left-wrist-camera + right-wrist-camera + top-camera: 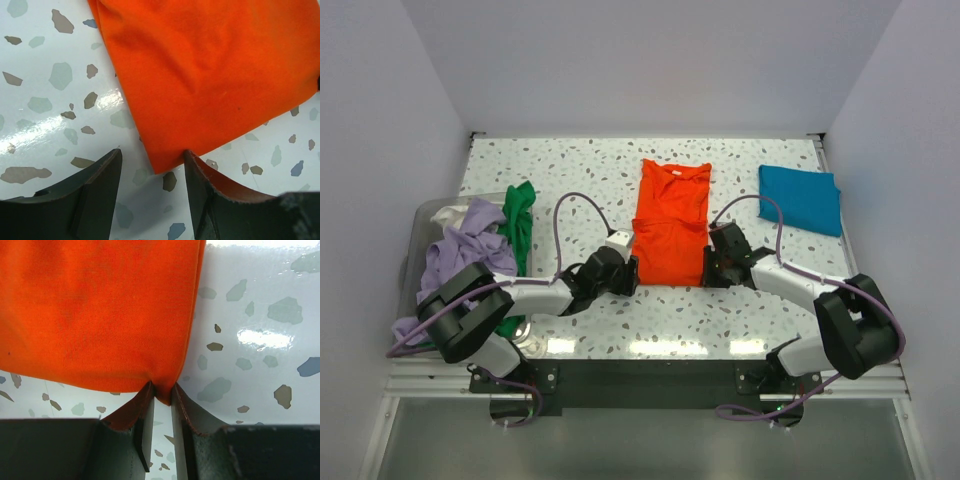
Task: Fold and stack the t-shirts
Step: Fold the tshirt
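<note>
Orange t-shirt (670, 225) lies flat mid-table (570, 180), collar toward 12. Left hand (152, 160) sits at its 7 o'clock corner, fingers apart, with the cloth tip between them but not pinched. Right hand (162, 390) is clamped on the 5 o'clock corner. Teal t-shirt (800, 198) is folded at 2 o'clock. Green t-shirt (520, 225) and lavender t-shirt (465, 250) are heaped at 9.

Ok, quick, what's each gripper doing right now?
Left gripper: open, straddling the orange t-shirt corner.
Right gripper: closed on the orange t-shirt's other near corner.
</note>
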`<control>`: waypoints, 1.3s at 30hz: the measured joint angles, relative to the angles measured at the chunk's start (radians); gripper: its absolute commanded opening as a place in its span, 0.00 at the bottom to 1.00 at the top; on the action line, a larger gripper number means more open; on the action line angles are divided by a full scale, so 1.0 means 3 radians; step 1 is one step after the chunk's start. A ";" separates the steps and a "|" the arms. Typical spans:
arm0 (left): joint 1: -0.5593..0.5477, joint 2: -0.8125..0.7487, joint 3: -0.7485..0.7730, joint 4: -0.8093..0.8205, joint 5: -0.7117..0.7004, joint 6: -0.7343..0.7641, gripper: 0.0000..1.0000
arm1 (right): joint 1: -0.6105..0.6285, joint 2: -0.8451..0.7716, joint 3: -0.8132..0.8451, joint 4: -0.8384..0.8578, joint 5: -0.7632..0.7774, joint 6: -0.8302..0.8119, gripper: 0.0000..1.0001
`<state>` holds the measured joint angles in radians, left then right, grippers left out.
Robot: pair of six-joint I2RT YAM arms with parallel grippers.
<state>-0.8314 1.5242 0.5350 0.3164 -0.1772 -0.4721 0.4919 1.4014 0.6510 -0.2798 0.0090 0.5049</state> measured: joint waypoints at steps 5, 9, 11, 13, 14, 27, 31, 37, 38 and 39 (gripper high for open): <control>0.0000 0.0061 -0.0001 0.0104 0.0128 -0.0052 0.33 | 0.0000 0.0000 -0.0003 0.0008 -0.0001 -0.0001 0.15; 0.0001 0.0140 -0.0004 0.0201 0.0259 -0.0080 0.00 | 0.0001 -0.0004 -0.0008 0.0009 -0.0001 0.0009 0.01; 0.0001 0.0156 -0.0013 0.0243 0.0287 -0.0097 0.00 | 0.0000 -0.0008 -0.0009 0.0000 0.0000 0.0018 0.00; 0.0001 0.0146 -0.0034 0.0268 0.0294 -0.0109 0.00 | 0.0000 -0.0039 -0.0009 -0.0047 0.0008 0.0024 0.00; 0.0001 0.0132 -0.0046 0.0264 0.0292 -0.0112 0.00 | 0.0000 -0.0066 -0.0013 -0.0080 0.0013 0.0025 0.00; -0.0010 -0.0427 -0.0282 0.0033 0.0347 -0.0165 0.00 | 0.0024 -0.0799 -0.0118 -0.0483 -0.0015 0.0102 0.00; -0.0051 -0.0721 -0.0370 -0.0060 0.0406 -0.0225 0.00 | 0.0047 -0.1050 -0.0155 -0.0654 -0.0038 0.0136 0.00; -0.0060 -0.1249 -0.0390 -0.0231 0.0418 -0.0235 0.00 | 0.0067 -0.1554 -0.0088 -0.0946 -0.0064 0.0154 0.00; -0.0062 -0.1317 -0.0384 -0.0251 0.0418 -0.0233 0.00 | 0.0069 -0.1614 -0.0042 -0.0994 -0.0053 0.0153 0.00; -0.0064 -0.1368 -0.0374 -0.0270 0.0417 -0.0229 0.00 | 0.0069 -0.1645 0.0000 -0.1025 -0.0039 0.0151 0.00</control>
<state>-0.8505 1.1137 0.4229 0.2356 -0.0521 -0.5407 0.5125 0.9077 0.6510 -0.5873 -0.0029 0.5503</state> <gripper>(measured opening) 0.020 0.023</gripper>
